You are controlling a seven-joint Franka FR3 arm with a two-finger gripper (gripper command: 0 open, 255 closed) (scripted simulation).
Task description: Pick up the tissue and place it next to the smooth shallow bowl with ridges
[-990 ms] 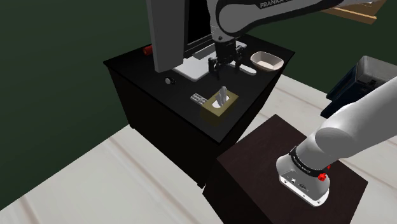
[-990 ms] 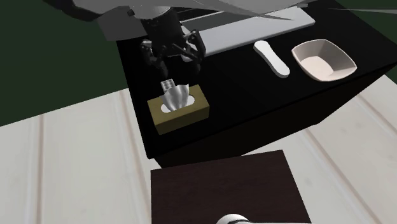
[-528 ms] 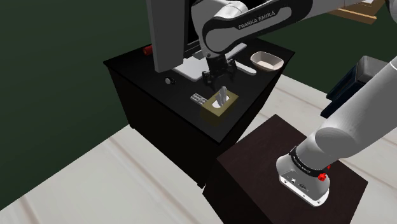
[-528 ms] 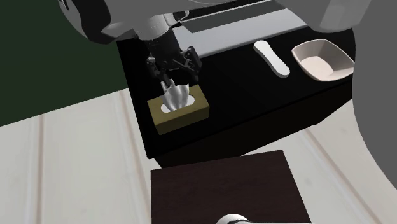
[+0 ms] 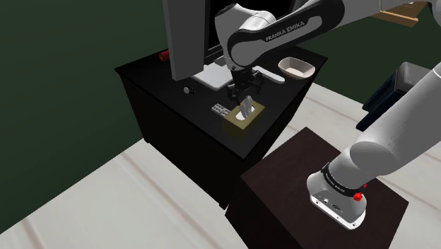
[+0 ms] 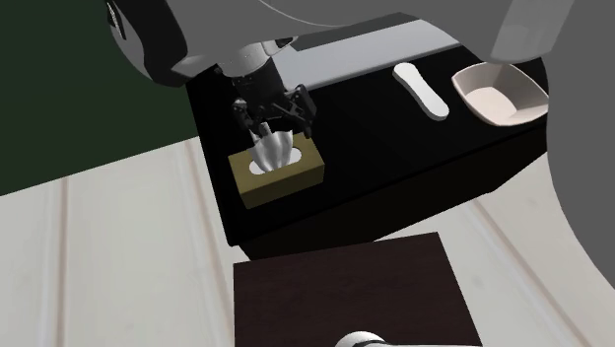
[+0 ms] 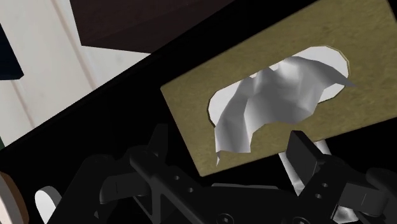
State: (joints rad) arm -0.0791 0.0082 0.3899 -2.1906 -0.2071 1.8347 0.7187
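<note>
Now the gripper [image 6: 273, 124] sits lower than half a second ago, its fingers spread apart on either side of the tissue [image 6: 272, 150] (nothing clasped). One tissue stands in one olive box [image 6: 300, 174]. One white bowl [image 6: 500, 94] lies well apart on the black cabinet [image 6: 394, 148].

This looks like a home study corner. A black desk [image 5: 150, 76] carries 1 grey monitor [image 5: 185, 35] with a flat grey slab [image 5: 215, 76] at its foot, a tissue box [image 6: 301, 166] and a white bowl [image 6: 500, 94]. Pale plank floor [image 5: 134, 191] lies below, a dark green wall [image 5: 63, 56] stands behind, and a dark blue bin [image 5: 392, 85] sits at the shoulder view's right.
</note>
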